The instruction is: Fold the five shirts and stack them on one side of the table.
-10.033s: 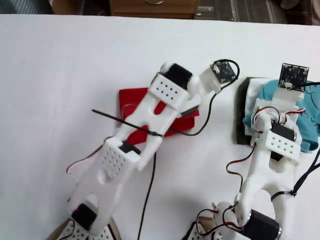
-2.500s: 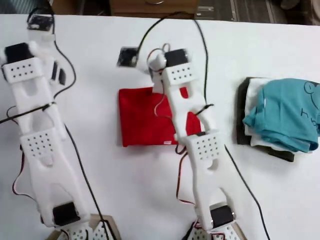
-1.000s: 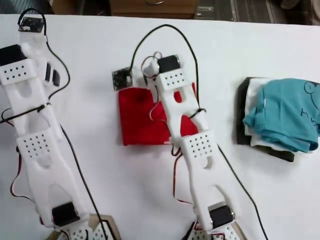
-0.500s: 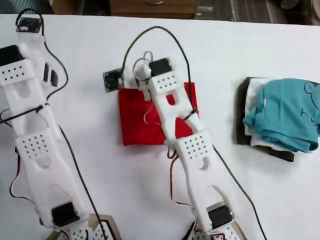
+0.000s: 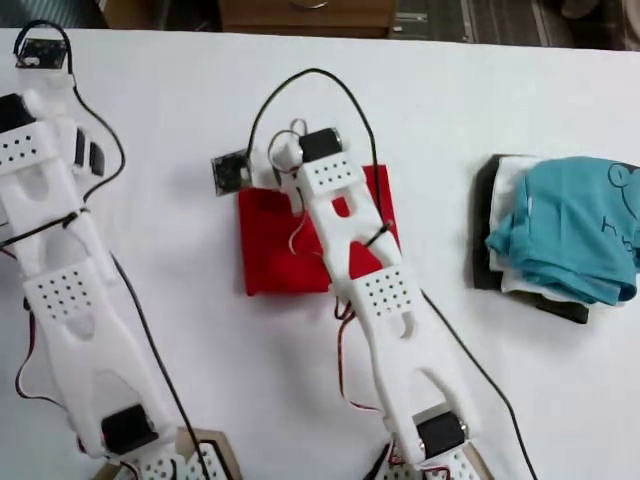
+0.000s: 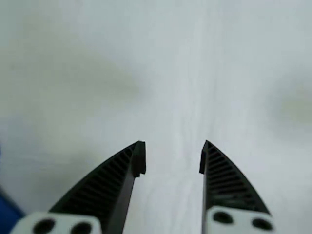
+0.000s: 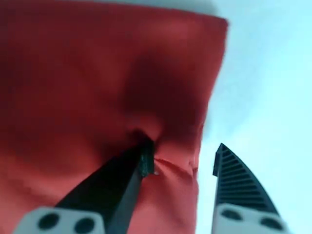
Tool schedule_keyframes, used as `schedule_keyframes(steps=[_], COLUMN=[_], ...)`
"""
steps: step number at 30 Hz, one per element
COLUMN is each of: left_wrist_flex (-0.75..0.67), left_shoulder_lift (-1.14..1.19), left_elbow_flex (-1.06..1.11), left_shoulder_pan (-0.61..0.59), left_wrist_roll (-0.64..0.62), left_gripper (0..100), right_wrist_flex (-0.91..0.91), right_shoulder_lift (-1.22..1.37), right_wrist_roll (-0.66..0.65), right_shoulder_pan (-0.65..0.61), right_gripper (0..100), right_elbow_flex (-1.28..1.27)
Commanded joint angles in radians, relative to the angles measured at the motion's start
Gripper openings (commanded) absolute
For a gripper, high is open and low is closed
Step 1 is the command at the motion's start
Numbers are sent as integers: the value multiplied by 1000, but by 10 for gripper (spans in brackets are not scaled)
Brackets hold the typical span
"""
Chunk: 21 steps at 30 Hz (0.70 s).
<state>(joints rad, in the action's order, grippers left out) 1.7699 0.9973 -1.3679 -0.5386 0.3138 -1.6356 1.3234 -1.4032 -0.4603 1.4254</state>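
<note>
Left gripper: jaws apart, a clear gap between the tips, nothing between them. Two dark fingers, ribbed along their inner faces, tapering to points. Each sits in a white mount with round holes. Under and beyond them: white table, plain, with faint soft shadows across it. Tips appear to hang just above the surface; contact can't be judged. Small blue patch at the picture's edge beside one finger's base; can't tell what it is.
</note>
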Motion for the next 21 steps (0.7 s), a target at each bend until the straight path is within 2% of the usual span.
schedule_keyframes(steps=[1, 11, 21], left_wrist_flex=[17, 17, 17], left_shoulder_lift=[-17, -17, -17], left_elbow_flex=[-35, -41, -44], left_shoulder_pan=[15, 15, 17], left_wrist_roll=[-8, -9, -8], left_gripper=[207, 207, 207], right_wrist_flex=[-70, -76, -77], right_shoulder_lift=[7, 2, -222], right_wrist_roll=[8, 41, 87], right_shoulder_pan=[8, -27, -44], right_gripper=[227, 227, 227], right_elbow_flex=[-3, -25, -351])
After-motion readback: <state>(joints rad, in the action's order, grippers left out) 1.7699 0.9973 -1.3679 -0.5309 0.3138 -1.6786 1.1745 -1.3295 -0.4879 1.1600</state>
